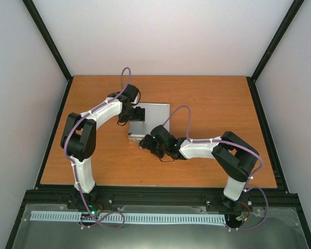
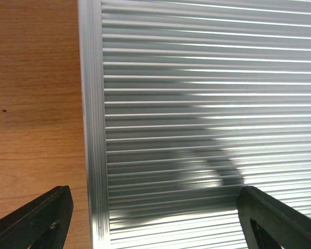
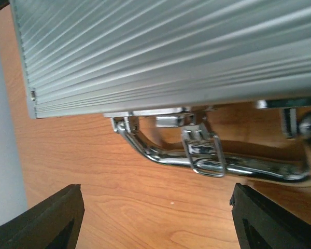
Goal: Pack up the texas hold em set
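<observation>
Aluminium case (image 1: pixel 155 115), silver, ribbed lid (image 2: pixel 207 104) shut, contents hidden; chrome handle (image 3: pixel 238 168) and latch (image 3: pixel 205 150) in front. Lies mid-counter (image 1: pixel 212 98). Left claw (image 2: pixel 155 199) apart over the lid; right claw (image 3: pixel 156 194) apart by the handle.

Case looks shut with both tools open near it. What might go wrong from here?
The latch looks unfastened by the handle, so the case may open if lifted. The right tool is open facing smooth chrome; a pinch there may slip. The left tool straddles the case's edge; pressing there might shift it.
</observation>
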Available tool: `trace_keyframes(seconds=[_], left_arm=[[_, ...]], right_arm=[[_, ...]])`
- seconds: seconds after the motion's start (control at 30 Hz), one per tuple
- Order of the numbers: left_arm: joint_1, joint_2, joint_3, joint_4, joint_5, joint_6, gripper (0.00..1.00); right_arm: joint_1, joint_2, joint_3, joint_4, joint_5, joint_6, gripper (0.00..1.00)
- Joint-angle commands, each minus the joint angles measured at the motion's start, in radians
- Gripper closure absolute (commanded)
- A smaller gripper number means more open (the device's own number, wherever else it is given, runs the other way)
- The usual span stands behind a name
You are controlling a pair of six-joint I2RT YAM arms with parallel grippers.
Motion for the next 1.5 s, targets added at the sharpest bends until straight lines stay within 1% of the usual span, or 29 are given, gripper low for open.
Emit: trace_keyframes(seconds=[0.0,0.3,0.53,0.73,0.93,1.23,1.47], left_arm=[[-0.002,0.047,-0.051,-0.075,-0.035,0.013,0.10],[-0.002,0.033,-0.068,-0.072,-0.035,0.013,0.11],[-0.002,0.031,-0.070,-0.071,-0.033,0.016,0.10],[-0.002,0.028,-0.071,-0.071,-0.032,0.016,0.10],[-0.002,0.032,-0.070,-0.068,-0.026,0.018,0.11],[-0.002,0.038,-0.069,-0.066,-0.024,0.017,0.11],[-0.002,0.040,-0.070,-0.063,-0.022,0.017,0.11]], right_arm=[[0.022,0.041,0.006,0.098,0.028,0.047,0.21],[0.022,0.073,-0.005,0.161,0.056,0.066,0.21],[0.022,0.053,-0.027,0.226,0.125,0.073,0.22],[0.022,0.027,-0.014,0.216,0.139,0.070,0.22],[0.020,-0.010,-0.019,0.217,0.189,0.057,0.22],[0.011,-0.024,0.016,0.235,0.183,0.014,0.22],[-0.015,-0.003,0.023,0.227,0.180,-0.005,0.22]])
